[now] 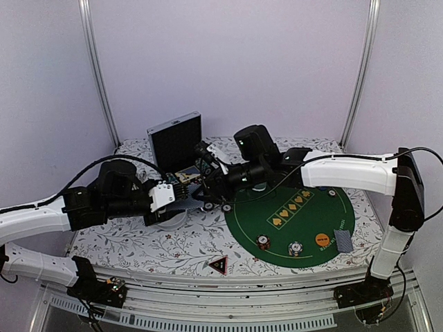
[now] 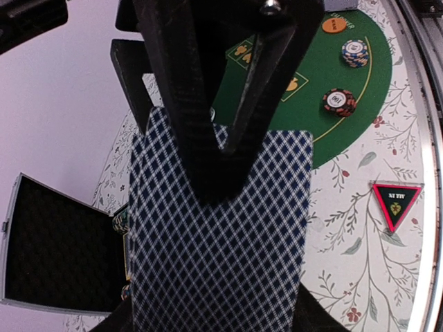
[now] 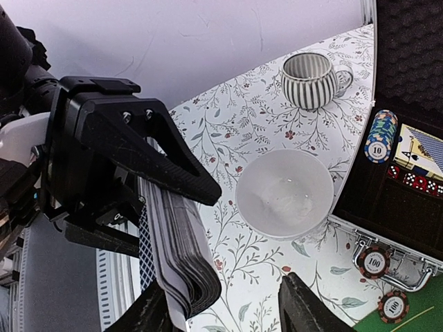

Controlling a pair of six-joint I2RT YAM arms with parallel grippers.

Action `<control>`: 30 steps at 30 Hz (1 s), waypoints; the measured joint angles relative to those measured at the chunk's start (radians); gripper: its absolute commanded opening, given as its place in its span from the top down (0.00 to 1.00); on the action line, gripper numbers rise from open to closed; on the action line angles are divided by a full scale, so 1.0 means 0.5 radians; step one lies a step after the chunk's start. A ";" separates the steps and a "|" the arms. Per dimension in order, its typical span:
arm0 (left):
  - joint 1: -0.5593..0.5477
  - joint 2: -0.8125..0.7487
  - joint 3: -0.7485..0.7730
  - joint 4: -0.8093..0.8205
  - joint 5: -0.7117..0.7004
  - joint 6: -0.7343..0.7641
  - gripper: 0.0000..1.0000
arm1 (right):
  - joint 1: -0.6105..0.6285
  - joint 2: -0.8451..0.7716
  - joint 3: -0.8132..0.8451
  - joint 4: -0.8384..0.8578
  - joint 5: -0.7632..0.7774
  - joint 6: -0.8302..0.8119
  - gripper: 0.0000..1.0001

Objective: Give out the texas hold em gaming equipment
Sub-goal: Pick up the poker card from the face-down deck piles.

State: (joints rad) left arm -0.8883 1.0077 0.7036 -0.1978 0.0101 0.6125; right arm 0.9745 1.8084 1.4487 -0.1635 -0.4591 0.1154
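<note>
**Left fingers** (image 3: 138, 152): closed on the deck of cards (image 2: 214, 263), which is clamped between them with its blue-diamond backs facing the left wrist camera. The deck is held clear of the worktop (image 1: 138, 242), left of the green mat (image 1: 304, 225) and in front of the black case (image 1: 174, 142).

**Right fingers** (image 2: 201, 124): reaching onto the far end of the deck from the opposite side, with black tips lying over the back of the top card. In the right wrist view they stand apart, and the deck's end is beside one of them. Whether they pinch a card cannot be determined.

**Near the deck:** a white bowl (image 3: 284, 194) stands on the worktop. A grey striped mug (image 3: 311, 81) stands upright beyond it, apart from it.

**Case:** open. A chip stack (image 3: 381, 136) and face-up cards (image 3: 422, 149) lie in its compartments. Two loose chips (image 3: 374, 261) lie on the worktop just beside its latch side.

**Mat:** it carries a stack of dark red chips (image 2: 338, 102), a stack of pale blue chips (image 2: 354, 52), an orange disc (image 2: 333, 25) and a single face-down card (image 1: 342, 240) near its right edge.

**Off the mat:** the black red-edged triangle (image 2: 396, 204) lies flat on the worktop near the front edge.
</note>
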 measured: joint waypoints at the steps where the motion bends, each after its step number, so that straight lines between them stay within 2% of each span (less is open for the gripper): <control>1: 0.000 0.001 0.000 0.001 0.000 0.002 0.48 | 0.000 -0.001 0.002 -0.009 -0.009 -0.001 0.44; 5: 0.000 0.000 0.000 0.004 0.000 0.002 0.48 | 0.000 -0.006 0.003 -0.040 -0.020 0.002 0.44; 9: 0.000 0.000 0.000 0.005 0.000 0.002 0.48 | 0.000 -0.042 0.003 -0.072 -0.017 0.002 0.58; 17: 0.000 0.000 0.000 0.005 0.000 0.002 0.48 | 0.000 -0.098 0.003 -0.092 -0.042 0.045 0.79; 21: 0.000 0.000 0.000 0.005 0.000 0.002 0.48 | 0.000 -0.098 0.003 -0.108 -0.073 0.052 0.97; 30: 0.000 0.000 0.000 0.005 -0.001 0.002 0.48 | -0.001 -0.092 0.034 -0.130 -0.128 0.076 0.98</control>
State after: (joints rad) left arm -0.8883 1.0077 0.7036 -0.1951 0.0097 0.6136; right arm 0.9741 1.7626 1.4654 -0.2287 -0.5232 0.1532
